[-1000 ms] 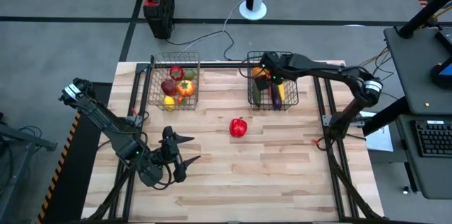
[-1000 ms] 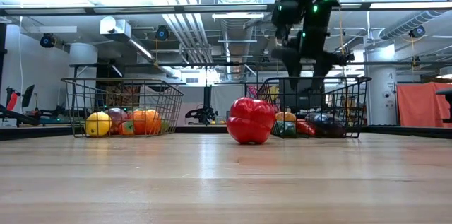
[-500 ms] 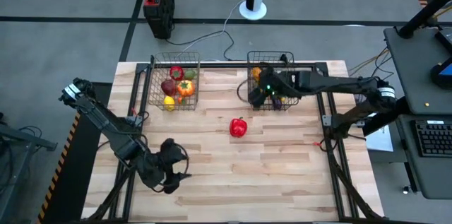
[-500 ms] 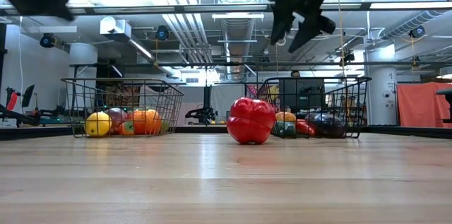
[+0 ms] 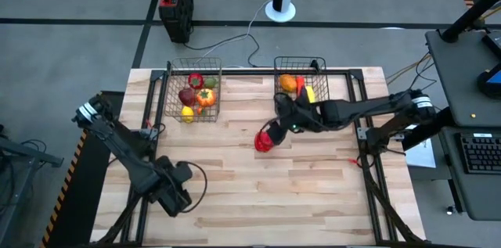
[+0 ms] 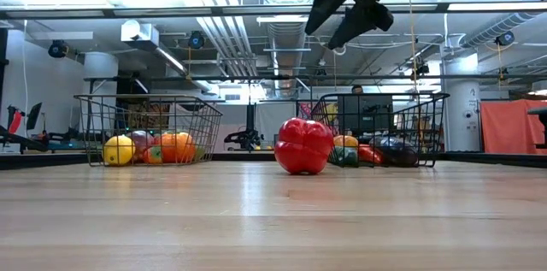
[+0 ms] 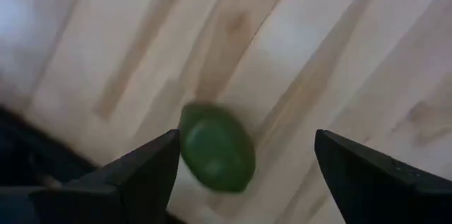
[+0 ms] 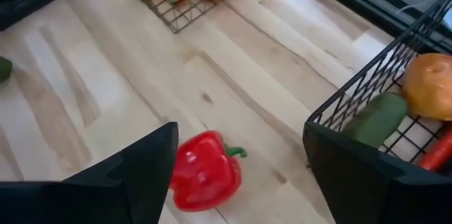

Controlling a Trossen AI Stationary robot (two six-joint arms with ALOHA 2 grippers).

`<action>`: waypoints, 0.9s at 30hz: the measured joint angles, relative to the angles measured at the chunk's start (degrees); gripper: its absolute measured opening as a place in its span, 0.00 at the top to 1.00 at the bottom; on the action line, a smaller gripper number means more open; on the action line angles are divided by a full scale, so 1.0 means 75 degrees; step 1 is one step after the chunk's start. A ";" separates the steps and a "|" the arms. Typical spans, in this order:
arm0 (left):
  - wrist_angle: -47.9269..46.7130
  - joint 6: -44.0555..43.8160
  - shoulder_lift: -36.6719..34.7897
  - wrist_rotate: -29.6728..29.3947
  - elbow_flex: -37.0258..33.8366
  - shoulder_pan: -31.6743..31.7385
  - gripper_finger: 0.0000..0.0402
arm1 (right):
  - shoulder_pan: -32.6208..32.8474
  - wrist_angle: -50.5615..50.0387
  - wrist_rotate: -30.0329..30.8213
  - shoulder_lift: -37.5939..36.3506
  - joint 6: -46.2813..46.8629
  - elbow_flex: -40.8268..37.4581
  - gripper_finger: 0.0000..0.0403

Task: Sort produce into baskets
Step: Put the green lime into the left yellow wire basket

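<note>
A red toy pepper lies on the wooden table near its middle; it also shows in the low view and the right wrist view. My right gripper hovers open above and just beyond it, touching nothing. My left gripper points down at the table's front left, open, with a fingertip on either side of a small green oval fruit that lies on the wood. The left wire basket holds red, orange and yellow pieces. The right wire basket holds an orange piece, a green one and others.
A red-and-black box stands on the floor beyond the table. Dark metal frame rails run along the table's left and right sides. Bare wood lies between the pepper and the near edge.
My right gripper has left the right basket and come toward the near edge and the left, stopping over the red pepper. My left gripper, which pointed toward the right with spread fingers, has tipped down over the front left of the table. The pepper has stayed put.
</note>
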 joint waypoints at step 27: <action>0.1737 -0.1144 -0.0115 0.0908 -0.2032 -0.0082 0.23 | 0.0313 0.0027 0.0302 0.0046 0.0078 -0.0016 0.24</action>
